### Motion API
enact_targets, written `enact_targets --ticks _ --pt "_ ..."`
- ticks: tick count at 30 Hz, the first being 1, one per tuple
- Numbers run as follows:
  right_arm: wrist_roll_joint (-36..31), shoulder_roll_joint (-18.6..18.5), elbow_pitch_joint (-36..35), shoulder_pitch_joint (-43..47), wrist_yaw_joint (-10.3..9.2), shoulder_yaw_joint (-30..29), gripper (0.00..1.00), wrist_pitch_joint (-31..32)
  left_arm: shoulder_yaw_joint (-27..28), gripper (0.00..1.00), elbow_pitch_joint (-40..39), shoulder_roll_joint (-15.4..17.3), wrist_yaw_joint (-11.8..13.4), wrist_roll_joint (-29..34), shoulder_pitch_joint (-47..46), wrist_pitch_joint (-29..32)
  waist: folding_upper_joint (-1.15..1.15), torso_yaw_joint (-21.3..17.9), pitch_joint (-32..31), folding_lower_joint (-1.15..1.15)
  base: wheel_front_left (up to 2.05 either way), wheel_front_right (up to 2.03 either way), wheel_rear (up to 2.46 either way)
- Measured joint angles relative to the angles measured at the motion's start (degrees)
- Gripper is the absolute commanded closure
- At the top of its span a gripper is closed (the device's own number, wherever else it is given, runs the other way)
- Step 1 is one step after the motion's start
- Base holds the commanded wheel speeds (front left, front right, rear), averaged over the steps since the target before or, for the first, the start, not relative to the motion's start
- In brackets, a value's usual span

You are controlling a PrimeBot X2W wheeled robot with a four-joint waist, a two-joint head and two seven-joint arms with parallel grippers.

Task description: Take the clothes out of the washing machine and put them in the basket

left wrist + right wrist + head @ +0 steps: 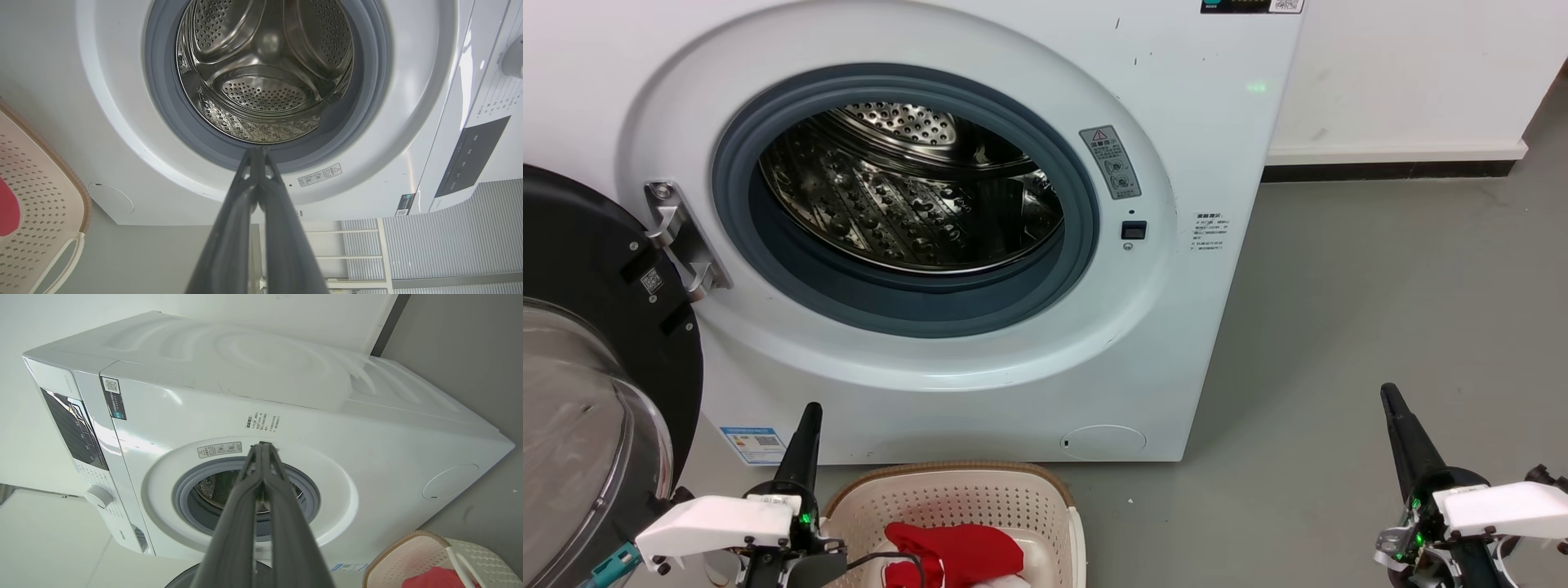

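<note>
- Washing machine (947, 400): door (588, 261) swung open at left, perforated steel drum (907, 204) in view.
- Warning-triangle sticker (1111, 162) and QR label (754, 445); print too small to read.
- Red clothes (964, 555) lie in basket (947, 474), just before the machine.
- Left hand (810, 412), right hand (1390, 396): fingers pressed together, gripping nothing.
- Open floor (1380, 286) at right.

The washing machine (947, 408) stands with its porthole (907, 306) wide open, giving straight entry to the steel drum (890, 212). The glass door (596, 384), swung out at left, blocks that side. The basket (956, 494), holding red clothes (964, 551), sits just before the machine's base; bare floor (1356, 327) runs right.
</note>
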Motion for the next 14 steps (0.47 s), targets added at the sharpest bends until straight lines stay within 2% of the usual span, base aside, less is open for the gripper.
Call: enact_targets --ticks 14 --pt "6.2 0.0 1.3 -1.2 0.00 -0.5 1.00 0.9 0.8 1.00 0.5 -0.5 -0.9 -5.7 -0.5 1.2 0.00 0.1 0.3 0.00 0.00 0.00 0.00"
